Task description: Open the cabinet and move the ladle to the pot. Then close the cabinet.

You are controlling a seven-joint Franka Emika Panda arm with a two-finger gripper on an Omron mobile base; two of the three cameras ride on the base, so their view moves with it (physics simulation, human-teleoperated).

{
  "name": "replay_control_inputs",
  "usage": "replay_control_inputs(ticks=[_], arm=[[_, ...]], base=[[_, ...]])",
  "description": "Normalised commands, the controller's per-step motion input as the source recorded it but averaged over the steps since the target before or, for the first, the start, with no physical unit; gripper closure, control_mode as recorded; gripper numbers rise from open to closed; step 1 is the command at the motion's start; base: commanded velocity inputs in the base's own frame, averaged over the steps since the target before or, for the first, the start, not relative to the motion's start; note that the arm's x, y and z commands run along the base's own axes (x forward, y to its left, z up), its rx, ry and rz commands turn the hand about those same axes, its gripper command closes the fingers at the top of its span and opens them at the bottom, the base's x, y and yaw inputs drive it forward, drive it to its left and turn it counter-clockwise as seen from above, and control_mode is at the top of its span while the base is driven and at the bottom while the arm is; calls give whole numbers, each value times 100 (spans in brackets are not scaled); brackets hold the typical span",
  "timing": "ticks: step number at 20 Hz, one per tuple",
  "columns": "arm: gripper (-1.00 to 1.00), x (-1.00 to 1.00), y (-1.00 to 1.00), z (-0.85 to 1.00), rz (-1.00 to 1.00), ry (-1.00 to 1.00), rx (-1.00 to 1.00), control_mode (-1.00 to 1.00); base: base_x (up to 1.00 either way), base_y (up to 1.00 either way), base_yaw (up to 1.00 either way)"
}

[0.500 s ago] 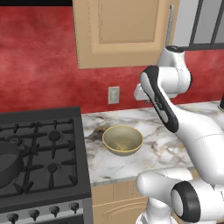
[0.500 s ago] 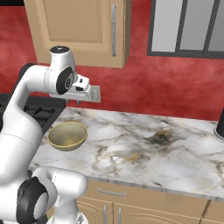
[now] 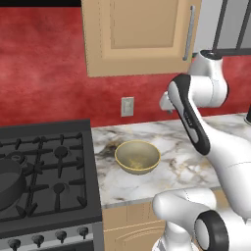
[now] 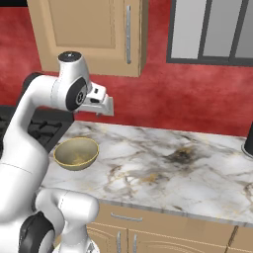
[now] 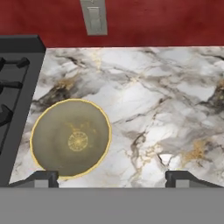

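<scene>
My gripper point(image 5: 112, 178) is wide open and holds nothing. It hangs in the air over the marble counter point(image 5: 166, 109). A yellow bowl point(image 5: 71, 138) sits below it, by my left finger. The cabinet point(image 3: 139, 34) is above my hand, its door shut. The pot point(image 3: 9, 180) sits on the stove point(image 3: 46, 176), far to my left.

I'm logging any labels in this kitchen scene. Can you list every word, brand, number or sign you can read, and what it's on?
None: no readable text in any view.
Cabinet door: plain wood, no label.
Wall outlet plate: blank.
Stove knobs: any markings too small to tell.
Yellowish bowl: a round pattern at the bottom, no letters.
Pot: plain dark metal, no marking.
</scene>
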Motion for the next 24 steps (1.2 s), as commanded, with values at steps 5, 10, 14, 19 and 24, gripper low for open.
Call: replay_control_inputs(ticks=[5, 10, 14, 19, 24], arm=[[-100, -2, -50, 32, 0, -8, 0, -100], [-100, 0, -41, 41, 0, -11, 0, -100], [-100, 0, -28, 47, 0, -14, 0, -100], [-100, 0, -14, 51, 0, -12, 0, -100], [-100, 0, -3, 55, 0, -15, 0, -100]], base=[[0, 0, 0], [0, 0, 0], [0, 0, 0], [0, 0, 0], [0, 0, 0]])
